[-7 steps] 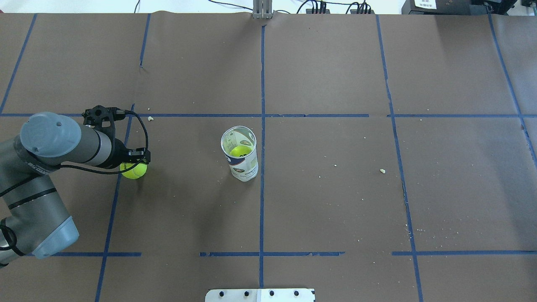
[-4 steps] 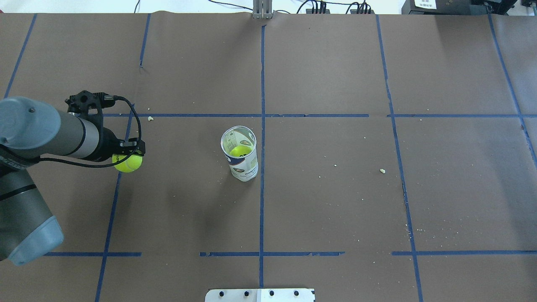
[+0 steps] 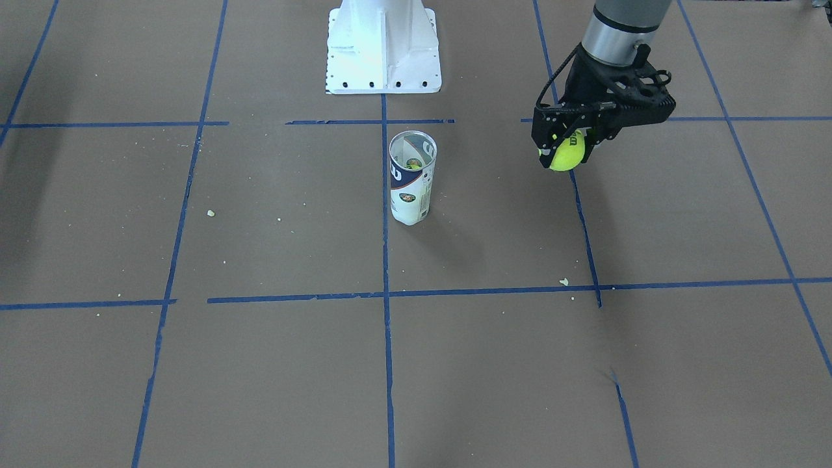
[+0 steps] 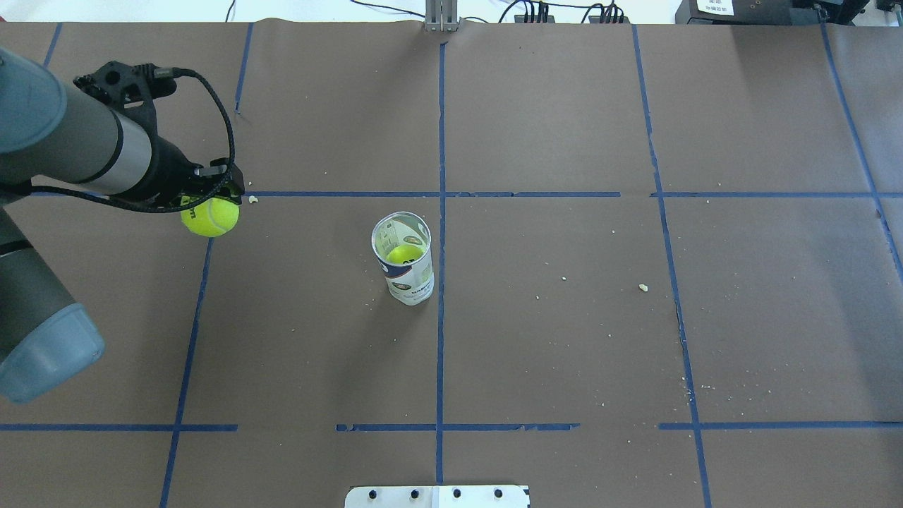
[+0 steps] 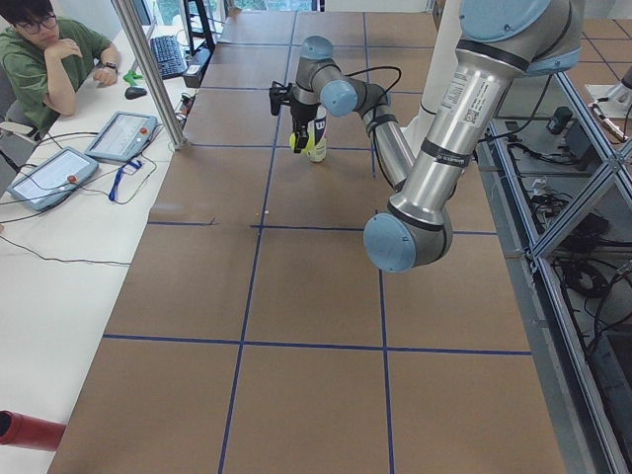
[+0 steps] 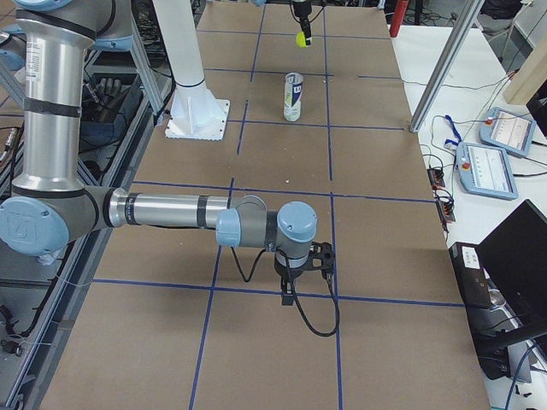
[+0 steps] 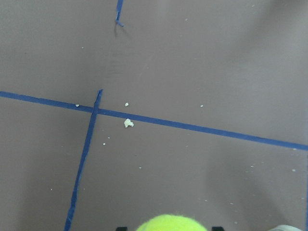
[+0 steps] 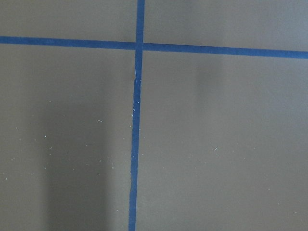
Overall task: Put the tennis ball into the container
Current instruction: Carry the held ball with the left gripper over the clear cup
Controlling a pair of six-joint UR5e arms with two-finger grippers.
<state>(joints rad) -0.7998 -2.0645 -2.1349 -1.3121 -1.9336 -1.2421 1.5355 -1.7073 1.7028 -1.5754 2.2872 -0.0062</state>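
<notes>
Risk I see: the left gripper [image 3: 567,147], jaws clamped on the tennis ball [image 4: 209,217], clipping the container [image 4: 403,267] at its rim and toppling it.

The ball [image 3: 567,155] carries black lettering on its upper side. The left gripper [image 3: 565,148] hides part of it, and what shows is too small to read with certainty. The tube [image 3: 409,182] has a navy band with one large white letter, which reads as a W in the right side view. Below it sits an oval emblem on white, its print too fine to read. A white label on the black box [image 4: 716,5] at the table's far edge is also illegible.
</notes>
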